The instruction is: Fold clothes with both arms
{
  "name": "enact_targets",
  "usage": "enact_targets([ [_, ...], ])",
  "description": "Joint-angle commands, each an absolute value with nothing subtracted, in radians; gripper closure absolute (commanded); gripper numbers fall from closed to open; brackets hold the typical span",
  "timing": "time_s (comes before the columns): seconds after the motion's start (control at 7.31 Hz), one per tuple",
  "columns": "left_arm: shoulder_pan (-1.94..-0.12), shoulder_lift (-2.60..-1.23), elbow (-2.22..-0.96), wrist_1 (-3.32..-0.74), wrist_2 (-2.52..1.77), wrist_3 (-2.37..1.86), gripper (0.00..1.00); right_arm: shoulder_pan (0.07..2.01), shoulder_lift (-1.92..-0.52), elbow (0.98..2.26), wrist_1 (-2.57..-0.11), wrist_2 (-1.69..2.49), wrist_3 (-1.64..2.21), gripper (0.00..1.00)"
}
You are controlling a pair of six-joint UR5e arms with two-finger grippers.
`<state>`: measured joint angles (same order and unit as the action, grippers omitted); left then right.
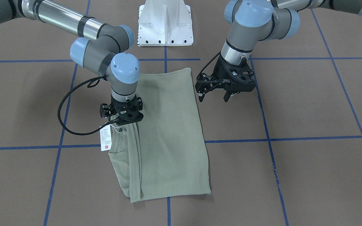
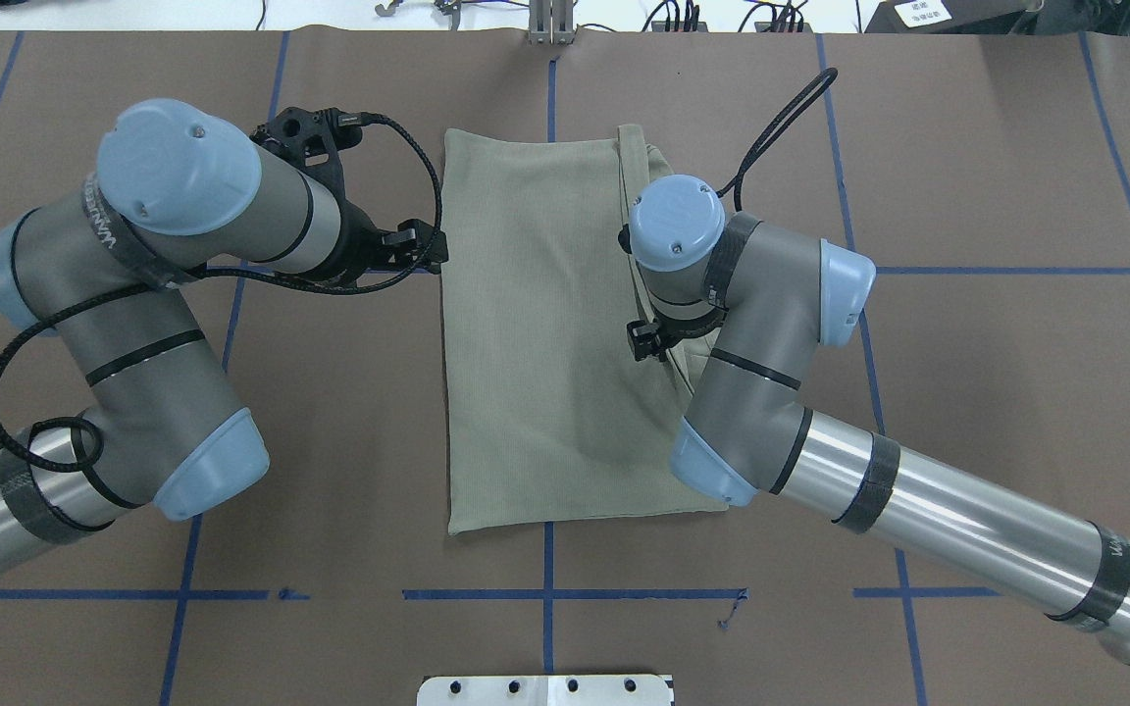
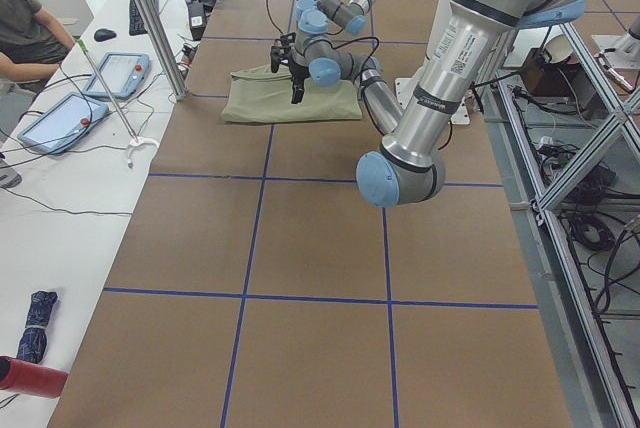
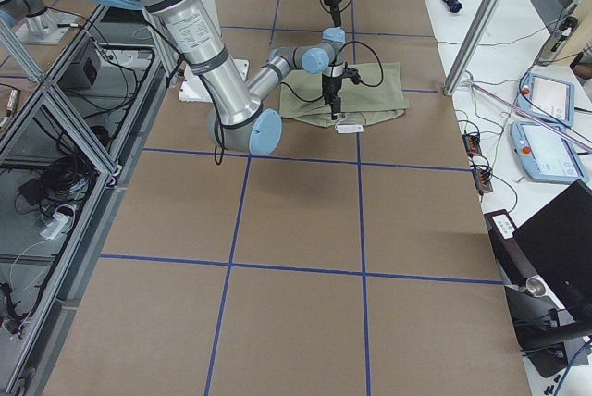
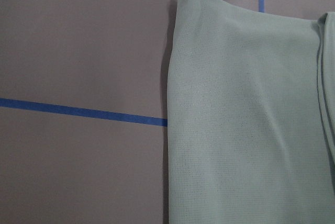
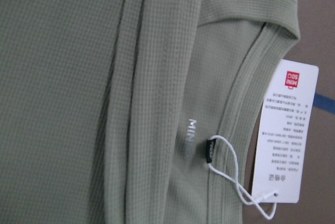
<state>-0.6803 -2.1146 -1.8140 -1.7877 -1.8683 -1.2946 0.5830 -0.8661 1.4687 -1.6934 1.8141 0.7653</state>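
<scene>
While the shirt (image 1: 168, 135) lies flat, the right tool (image 1: 125, 121) stands over it.

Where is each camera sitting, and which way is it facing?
Front-facing: across the table, facing the robot; right arm view-left, left arm view-right, shirt between.
Overhead: behind the robot, looking down; arms unmirrored.
Exterior left: table's left end; left arm nearest.
Exterior right: table's right end; right arm nearest.
Left wrist: down onto shirt edge; no arm shows.
Right wrist: down onto the hang tag; no arm shows.
Shared: front-facing also shows the tag.
</scene>
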Motion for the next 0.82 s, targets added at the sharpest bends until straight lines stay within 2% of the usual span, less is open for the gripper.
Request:
enact_targets([
  [0.0,-0.68,-2.114,-1.812,-1.792,-1.868,-1.295,0.0,0.615,-0.886,1.468,-1.69,1.848,0.741,0.0],
  [0.41,-0.677,-2.114,-1.815,-1.79,-1.868,-1.302,0.0,0.665,-1.0,1.531,-1.626,1.883,0.684,0.0],
  [0.68,-0.676,-2.115,-1.821,-1.789,-1.868,-1.304,0.0,0.706,-0.97,1.537,-1.631,1.959,0.678,0.0],
])
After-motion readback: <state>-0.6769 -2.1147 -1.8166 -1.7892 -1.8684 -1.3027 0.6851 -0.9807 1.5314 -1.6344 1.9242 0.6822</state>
